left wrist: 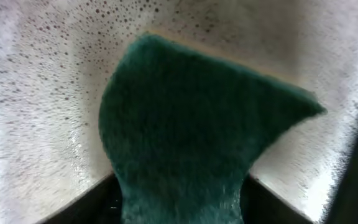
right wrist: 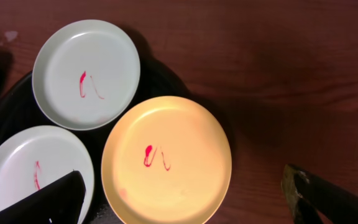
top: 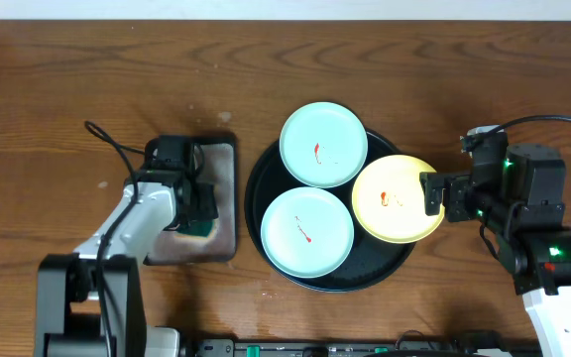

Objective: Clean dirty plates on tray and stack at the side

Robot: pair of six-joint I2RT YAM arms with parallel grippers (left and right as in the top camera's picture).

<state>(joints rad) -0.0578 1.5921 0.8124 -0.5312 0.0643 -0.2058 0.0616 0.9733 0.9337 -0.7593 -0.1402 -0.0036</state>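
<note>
I read no text, label, brand, number or sign in any of my three views.

Bright, even overhead light; left wrist view slightly blurred.
</note>
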